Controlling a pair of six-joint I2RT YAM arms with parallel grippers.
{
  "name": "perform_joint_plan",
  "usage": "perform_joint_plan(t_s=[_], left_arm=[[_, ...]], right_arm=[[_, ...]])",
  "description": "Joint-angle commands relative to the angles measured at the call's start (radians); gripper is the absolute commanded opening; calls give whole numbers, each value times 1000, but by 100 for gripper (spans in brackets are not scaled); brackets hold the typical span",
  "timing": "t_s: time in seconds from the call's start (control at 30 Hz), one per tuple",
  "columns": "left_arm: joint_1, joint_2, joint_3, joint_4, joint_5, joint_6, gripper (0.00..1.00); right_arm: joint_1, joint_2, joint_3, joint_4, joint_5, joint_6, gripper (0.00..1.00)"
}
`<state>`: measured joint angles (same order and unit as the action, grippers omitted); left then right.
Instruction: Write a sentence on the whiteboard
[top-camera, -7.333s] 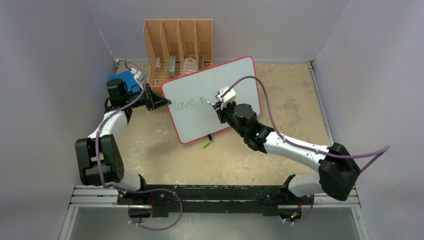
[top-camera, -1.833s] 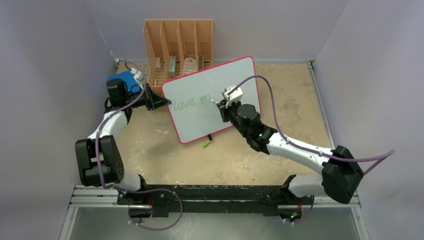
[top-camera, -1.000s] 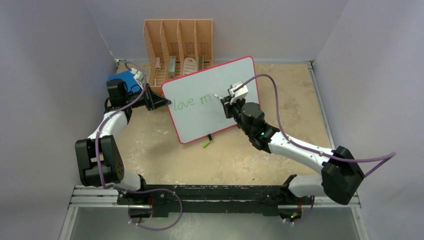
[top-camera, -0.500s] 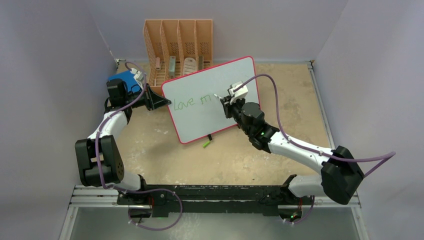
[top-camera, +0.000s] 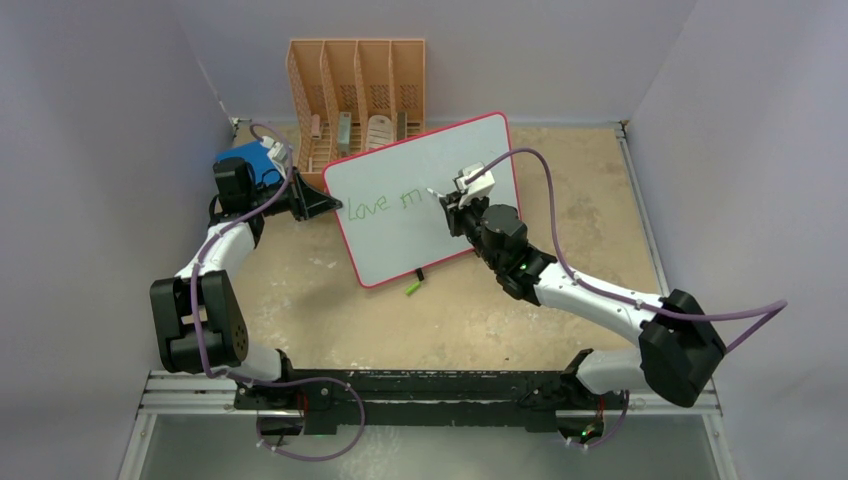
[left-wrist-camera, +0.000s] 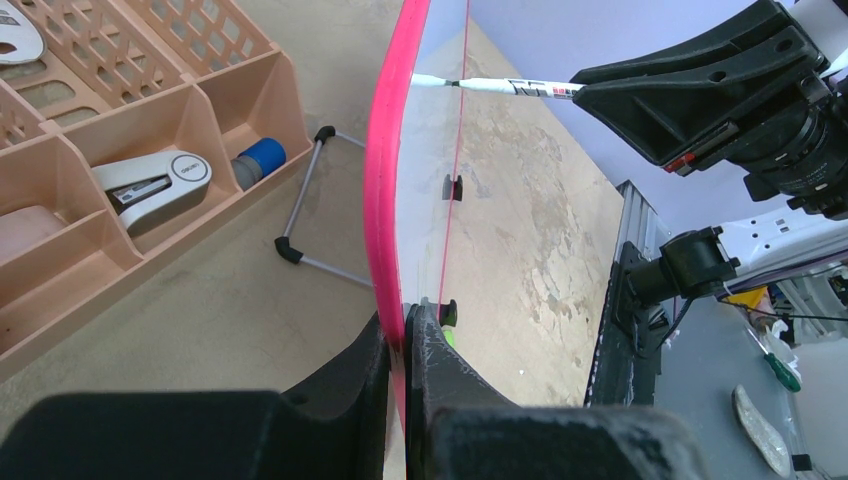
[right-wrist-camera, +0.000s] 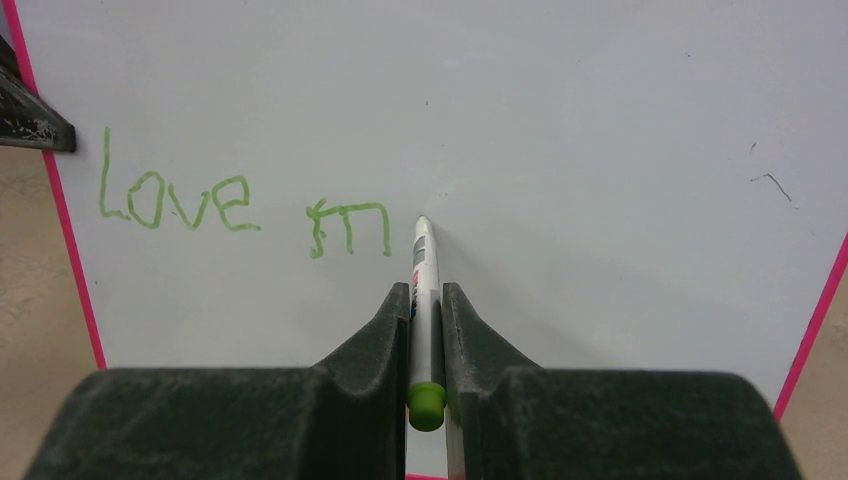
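Board: the board (top-camera: 420, 200) stands tilted at the middle of the top view on the counter (top-camera: 570, 190). It is white with a pink rim, and its upper-left corner is just beside the rack (top-camera: 357, 95).
Writing: the writing (right-wrist-camera: 190, 207) is green and reads "love m". It is a single line on the left half of the board.
Left jaws: pressed onto the board's left rim, at the low centre of the left wrist view.
Right jaws: pinching a marker (right-wrist-camera: 424, 300) with a white barrel and a green end. Its tip is against the board just right of the "m".
Rack: peach with dividers, at the upper left of the left wrist view. A stapler (left-wrist-camera: 150, 182) lies in one compartment.
Book: the book (top-camera: 245, 160) is blue, lies left of the rack, and is partly hidden by the left arm.
Green piece: a small green piece (top-camera: 411, 288) lies on the counter just below the board's lower edge.
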<state>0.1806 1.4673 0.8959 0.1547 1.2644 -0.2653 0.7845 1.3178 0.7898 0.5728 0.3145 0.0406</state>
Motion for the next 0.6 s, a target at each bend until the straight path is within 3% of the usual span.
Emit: perform_joint_plan(t_s=[0.0, 0.57], left_arm=[[-11, -32, 26, 19, -2, 54, 0], [-12, -33, 26, 19, -2, 55, 0]], right_arm=[[-4, 5, 28, 48, -19, -16, 0], [-4, 14, 39, 16, -85, -30, 0]])
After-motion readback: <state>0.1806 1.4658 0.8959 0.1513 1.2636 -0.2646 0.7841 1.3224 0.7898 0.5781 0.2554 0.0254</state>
